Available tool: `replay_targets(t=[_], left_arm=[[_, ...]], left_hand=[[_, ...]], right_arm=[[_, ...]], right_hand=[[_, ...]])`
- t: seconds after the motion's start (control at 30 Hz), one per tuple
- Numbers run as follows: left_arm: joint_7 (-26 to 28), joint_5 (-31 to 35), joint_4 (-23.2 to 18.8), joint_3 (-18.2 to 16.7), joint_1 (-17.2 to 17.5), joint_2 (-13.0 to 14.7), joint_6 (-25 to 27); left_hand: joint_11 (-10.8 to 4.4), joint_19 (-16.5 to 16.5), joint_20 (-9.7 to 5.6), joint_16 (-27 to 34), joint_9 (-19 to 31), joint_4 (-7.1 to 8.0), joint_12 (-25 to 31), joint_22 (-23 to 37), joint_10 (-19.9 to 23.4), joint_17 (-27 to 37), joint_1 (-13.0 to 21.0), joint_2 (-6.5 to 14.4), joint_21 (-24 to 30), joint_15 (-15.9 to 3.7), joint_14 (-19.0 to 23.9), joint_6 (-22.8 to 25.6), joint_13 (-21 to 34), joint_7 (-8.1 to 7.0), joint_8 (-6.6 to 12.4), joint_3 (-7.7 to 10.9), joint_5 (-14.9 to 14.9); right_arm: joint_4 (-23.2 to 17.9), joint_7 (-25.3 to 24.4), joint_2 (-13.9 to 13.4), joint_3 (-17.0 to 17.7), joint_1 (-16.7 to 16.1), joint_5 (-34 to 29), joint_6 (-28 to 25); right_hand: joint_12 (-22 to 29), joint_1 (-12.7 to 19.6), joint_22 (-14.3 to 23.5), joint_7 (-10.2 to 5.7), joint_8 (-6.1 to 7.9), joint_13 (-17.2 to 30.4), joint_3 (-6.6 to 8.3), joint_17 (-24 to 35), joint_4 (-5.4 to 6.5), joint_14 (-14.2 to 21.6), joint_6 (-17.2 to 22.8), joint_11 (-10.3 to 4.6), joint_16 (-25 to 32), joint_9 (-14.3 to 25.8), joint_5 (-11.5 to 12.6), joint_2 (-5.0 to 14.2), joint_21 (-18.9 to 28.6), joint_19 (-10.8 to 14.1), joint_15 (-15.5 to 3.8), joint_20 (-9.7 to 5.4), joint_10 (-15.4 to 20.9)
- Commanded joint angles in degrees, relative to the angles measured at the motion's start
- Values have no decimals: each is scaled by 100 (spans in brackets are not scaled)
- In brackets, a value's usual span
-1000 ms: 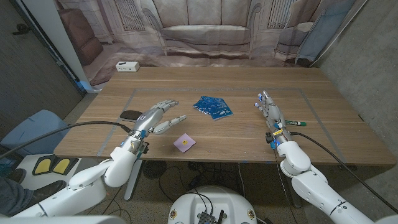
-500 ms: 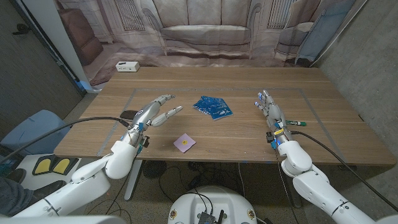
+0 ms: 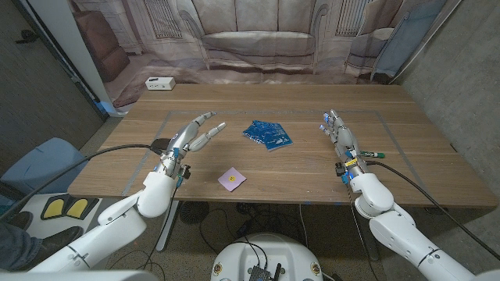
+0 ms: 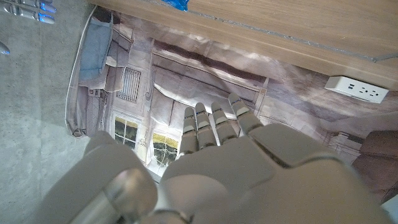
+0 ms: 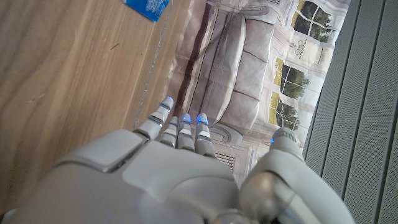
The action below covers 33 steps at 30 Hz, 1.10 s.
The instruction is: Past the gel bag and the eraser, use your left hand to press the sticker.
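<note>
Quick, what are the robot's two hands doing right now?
Left hand: open, fingers stretched out, holding nothing.
Right hand: open, fingers straight, holding nothing.

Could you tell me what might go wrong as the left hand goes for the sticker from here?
1. The left hand hovers right beside the eraser; lowering or swinging it could knock the eraser.
2. The sticker lies nearer the front edge of the table than the hand does, so the arm must draw back; poor aim might press bare wood.
3. The fingers point roughly toward the gel bag, which a forward drift could nudge.
</note>
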Motion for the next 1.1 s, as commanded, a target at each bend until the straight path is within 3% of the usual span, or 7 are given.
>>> replay_targets(t=[0.03, 0.37, 0.57, 0.87, 1.1], left_arm=[[-205, -693, 289, 54, -339, -338, -164], [-521, -1218, 449, 124, -579, -444, -113], [-856, -1770, 754, 188, -777, -527, -365], [-1537, -2858, 1348, 299, -1091, -735, -819], [-1783, -3305, 1722, 307, -1190, -857, -1293]], left_hand=[[-3, 32, -45, 29, 1, -32, -4, -4, 26, 20, 87, 11, -10, -10, 55, 15, 7, 19, 40, 34, -1], [32, 46, -71, 39, -1, -40, 12, -3, 86, 20, 96, 21, -10, -1, 110, 7, 3, 30, 46, 35, -9], [25, 36, -90, 35, -2, -40, 11, -3, 93, 21, 92, 24, -16, 13, 112, 3, 2, 50, 49, 32, -13], [135, 63, -75, 51, -3, -27, 20, -1, 135, 25, 60, 20, -9, 78, 185, 24, 0, 95, 63, 12, -21], [187, 116, -86, 45, -4, -12, 12, 0, 129, 28, 27, 15, 8, 133, 189, 42, -1, 149, 71, -7, -26]], right_arm=[[72, 115, -85, 95, 87, 161, -45], [192, 229, -92, 108, 212, 308, -110], [306, 302, -92, 103, 294, 365, -119], [387, 403, -160, 93, 484, 375, -208], [452, 390, -102, 56, 552, 403, -230]], right_hand=[[26, -25, 19, 5, -11, 16, -17, 5, 7, 21, 45, -5, 11, 10, -17, 32, -15, 51, 23, 15, 55], [28, -27, 19, 2, -14, 16, -22, 4, 6, 21, 40, -14, 10, 10, -17, 31, -17, 52, 23, 16, 65], [27, -27, 19, 3, -15, 16, -23, 4, 4, 25, 37, -6, 11, 10, -16, 34, -17, 54, 25, 14, 68], [25, -32, 19, 4, -16, 16, -29, 4, 4, 22, 38, -13, 8, 10, -16, 33, -17, 57, 26, 13, 68], [26, -35, 19, 10, -17, 16, -32, 4, 4, 23, 34, -11, 8, 10, -16, 33, -18, 58, 24, 12, 76]])
